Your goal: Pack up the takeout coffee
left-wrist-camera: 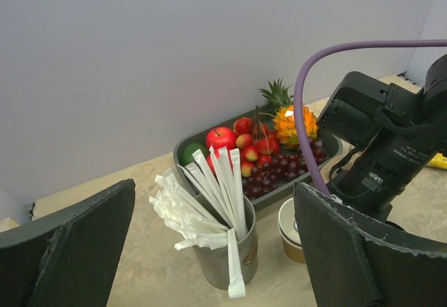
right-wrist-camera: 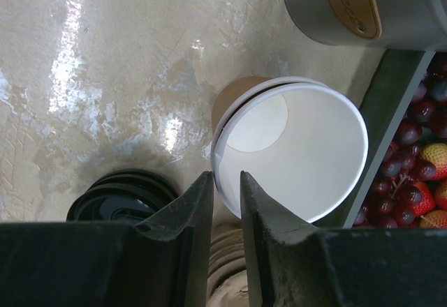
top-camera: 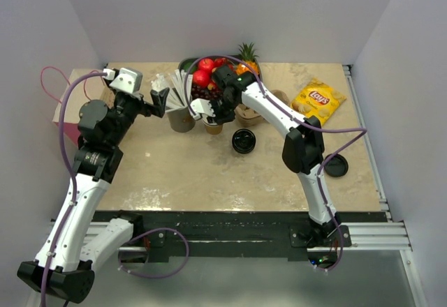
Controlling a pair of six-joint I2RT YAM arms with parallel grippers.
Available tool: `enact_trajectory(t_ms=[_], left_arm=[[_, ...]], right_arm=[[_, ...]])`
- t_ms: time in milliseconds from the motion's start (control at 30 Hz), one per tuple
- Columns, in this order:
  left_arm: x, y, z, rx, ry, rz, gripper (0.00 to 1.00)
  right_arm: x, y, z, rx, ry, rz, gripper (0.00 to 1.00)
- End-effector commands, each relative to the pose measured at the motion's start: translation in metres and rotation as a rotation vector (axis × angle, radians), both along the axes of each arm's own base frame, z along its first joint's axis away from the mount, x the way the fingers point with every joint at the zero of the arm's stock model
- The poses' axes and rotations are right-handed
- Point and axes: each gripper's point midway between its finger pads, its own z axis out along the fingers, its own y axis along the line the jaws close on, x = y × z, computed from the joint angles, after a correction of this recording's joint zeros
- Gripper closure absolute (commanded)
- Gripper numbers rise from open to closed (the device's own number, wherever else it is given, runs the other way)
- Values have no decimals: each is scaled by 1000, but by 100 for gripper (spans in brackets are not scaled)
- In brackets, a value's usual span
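No lidded takeout coffee shows in any view. A lidless brown paper cup (top-camera: 214,127) (left-wrist-camera: 292,234) (right-wrist-camera: 300,146) with a white inside stands in front of the fruit tray. My right gripper (top-camera: 211,115) (right-wrist-camera: 226,176) reaches down over it. One finger is inside the rim and one outside, not yet shut on the cup's wall. My left gripper (top-camera: 159,101) (left-wrist-camera: 215,187) hovers wide open to the left of the straw holder and holds nothing. A stack of loose black lids (top-camera: 244,141) (right-wrist-camera: 119,195) lies just in front of the cup.
A metal holder of wrapped straws (top-camera: 180,117) (left-wrist-camera: 223,251) stands left of the cup. Behind is the dark fruit tray (top-camera: 187,64) (left-wrist-camera: 178,155). A stack of brown cups (top-camera: 249,116), a yellow chips bag (top-camera: 318,100) and a single black lid (top-camera: 336,167) lie to the right.
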Motion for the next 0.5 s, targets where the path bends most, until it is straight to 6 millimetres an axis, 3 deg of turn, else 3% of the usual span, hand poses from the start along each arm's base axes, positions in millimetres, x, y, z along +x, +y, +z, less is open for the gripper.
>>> enact_trajectory(t_ms=[0,467], left_arm=[[1,2,8,-14,-36,6,1],[2,2,6,-18,-30,7,1]], right_arm=[[4,0,4,-6,-12,-1,75],[3,0,1,-15,-4,-2,76]])
